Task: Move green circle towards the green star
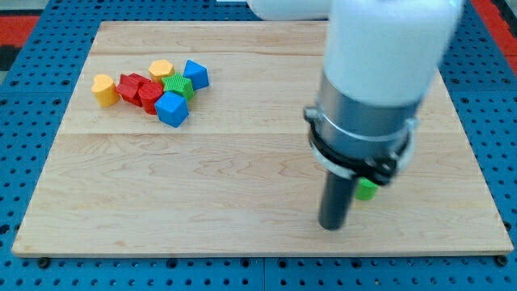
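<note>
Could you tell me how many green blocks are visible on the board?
2: one green block in the cluster at the view's upper left, another green block beside my tip; the arm may hide more.

green circle (367, 189): lower right, mostly hidden by arm | green star (178, 85): upper-left cluster, well apart

I am looking down at a pale wooden board (202, 186) that is filling most of the view, its grain running from the view's left to the view's right. It is lying on a blue pegboard (24, 137) dotted with rows of small holes, which is showing on every side of the board. Red patches are peeking in at the top left corner (20, 16) and the top right corner (497, 12). Even, soft light is falling across the wood.
</note>
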You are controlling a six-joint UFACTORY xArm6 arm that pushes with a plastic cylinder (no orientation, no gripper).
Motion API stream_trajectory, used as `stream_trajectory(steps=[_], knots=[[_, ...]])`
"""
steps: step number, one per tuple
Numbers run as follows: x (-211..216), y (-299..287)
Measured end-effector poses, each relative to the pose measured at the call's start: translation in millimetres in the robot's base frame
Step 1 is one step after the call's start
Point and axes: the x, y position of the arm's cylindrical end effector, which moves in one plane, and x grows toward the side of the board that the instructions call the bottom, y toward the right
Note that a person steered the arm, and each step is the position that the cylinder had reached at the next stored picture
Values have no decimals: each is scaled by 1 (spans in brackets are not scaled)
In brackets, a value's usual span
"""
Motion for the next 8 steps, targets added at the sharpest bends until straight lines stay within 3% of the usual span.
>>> stream_trajectory(steps=[8], knots=[[-133,80]])
